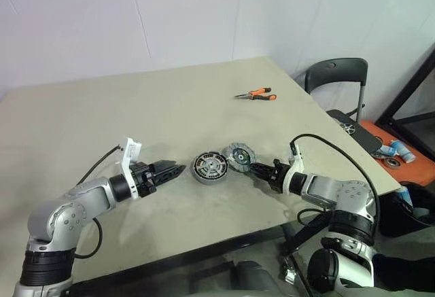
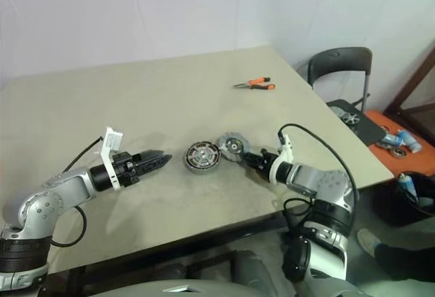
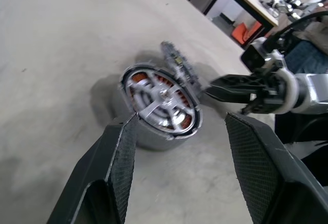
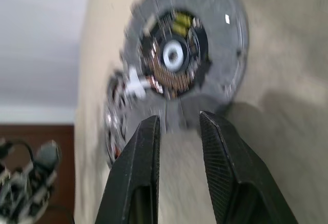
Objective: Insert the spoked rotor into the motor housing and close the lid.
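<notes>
Room: pale walls, a beige counter (image 1: 136,120), a dark chair (image 1: 336,79) past its far corner.

Item 1, motor housing (image 1: 208,168): round silver-grey cup lying flat on the counter between the 2 tools. Copper-orange windings show through a silver spoked face in the left wrist view. It sits just ahead of the left tool's tips, not touched by them.

Item 2, lid (image 1: 239,156): grey disc, tilted up on its edge, leaning against the housing's side nearest the right tool. Its face toward the right tool shows a dark middle with a pale hub and some copper colour. It stands right at the right tool's tips; whether they touch it cannot be told.

Item 3, left tool (image 1: 178,170): 2 black fingers spread wide, nothing between them, aimed at the housing from close by.

Item 4, right tool (image 1: 254,168): fingers (image 4: 141,167) drawn near each other with a narrow gap, nothing seen gripped between them, pointing at the lid's lower rim.

Item 5, orange-handled pliers (image 1: 257,94): lying on the counter well beyond both tools, toward the far edge.
</notes>
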